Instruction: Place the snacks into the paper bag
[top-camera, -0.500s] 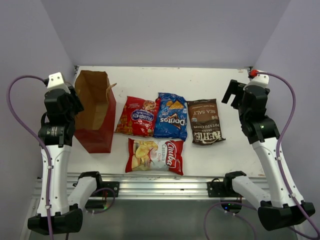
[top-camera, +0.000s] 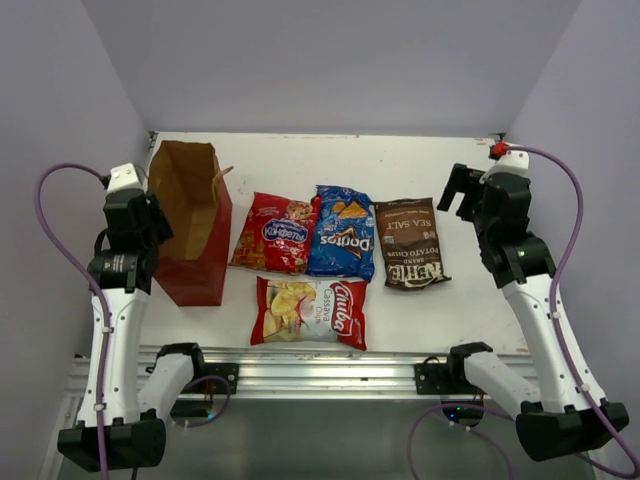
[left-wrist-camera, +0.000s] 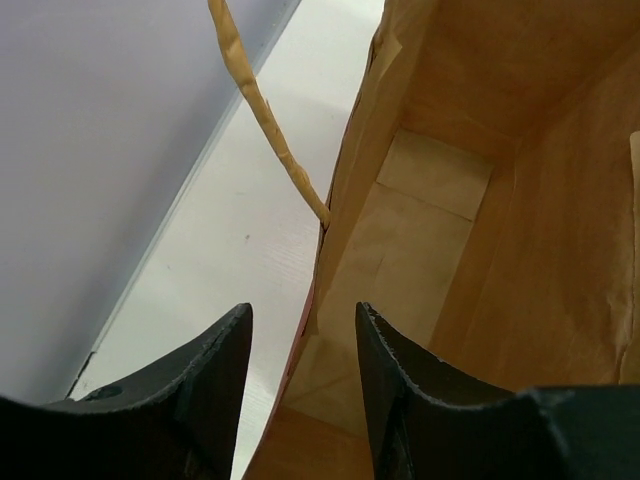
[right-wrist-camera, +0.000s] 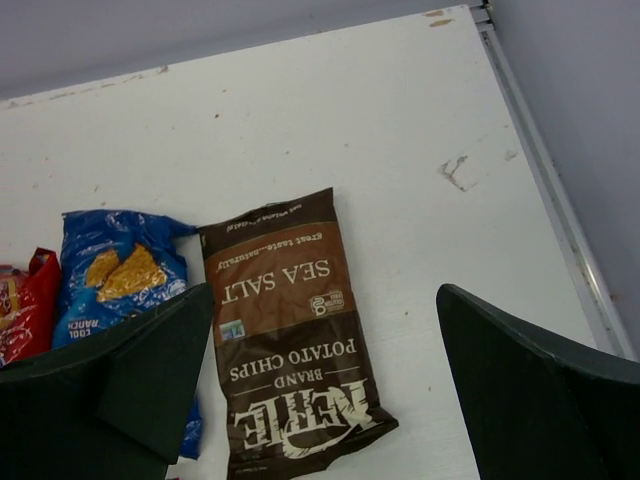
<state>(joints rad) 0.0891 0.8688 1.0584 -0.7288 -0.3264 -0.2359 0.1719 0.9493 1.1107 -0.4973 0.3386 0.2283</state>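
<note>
Pre-grasp: L gripper (left-wrist-camera: 303, 335) open astride paper bag (left-wrist-camera: 440, 250) wall, R gripper (right-wrist-camera: 322, 300) open/empty over Kettle bag (right-wrist-camera: 290, 340); next, clamp rim, grab Kettle.

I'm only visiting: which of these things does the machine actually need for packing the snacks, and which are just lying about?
Part of the job:
paper bag
blue Doritos bag
red bag with blue oval logo
cassava chips bag
Kettle sea salt bag

Not part of it, only fixtures:
table
metal rail
</note>
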